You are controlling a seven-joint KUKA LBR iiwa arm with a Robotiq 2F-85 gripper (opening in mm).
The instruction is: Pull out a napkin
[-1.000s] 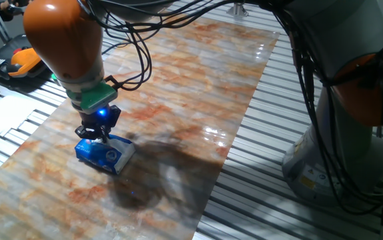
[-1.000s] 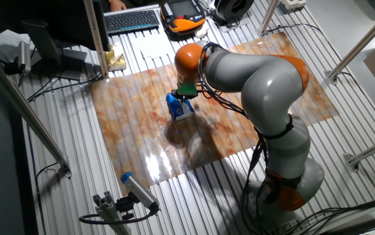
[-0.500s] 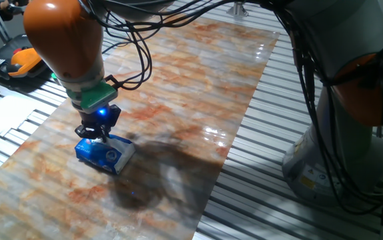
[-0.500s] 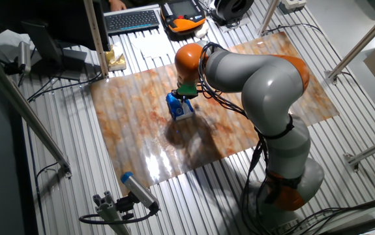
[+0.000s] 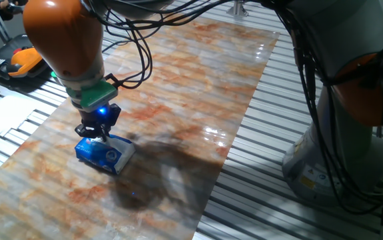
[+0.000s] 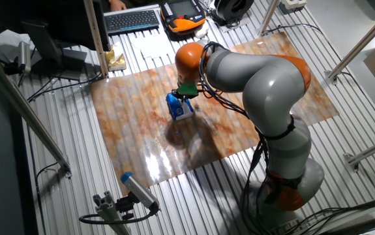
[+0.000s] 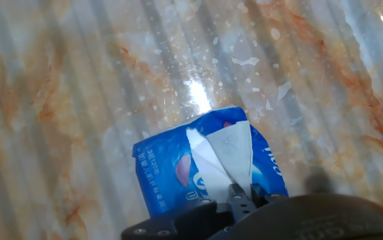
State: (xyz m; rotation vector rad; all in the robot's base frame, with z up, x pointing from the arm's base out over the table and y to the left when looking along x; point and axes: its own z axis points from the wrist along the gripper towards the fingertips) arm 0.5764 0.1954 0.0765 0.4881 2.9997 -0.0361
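Thin white napkin (image 7: 226,155), a creased tongue rising from the blue-and-white packet (image 7: 171,175) into the claw (image 7: 242,195)

The tabletop (image 5: 198,87) is glossy marble-patterned, cream streaked with orange and rust veins. On it lies a tissue packet (image 7: 204,170), bright blue with white print and a white patch; a white napkin (image 7: 228,157) with a faint embossed texture sticks out of it. The hand (image 5: 96,130) is black, lit by a small blue light, beneath a green ring and an orange arm segment (image 5: 64,33). At 10 o'clock sits an orange-and-black pendant (image 5: 14,63).
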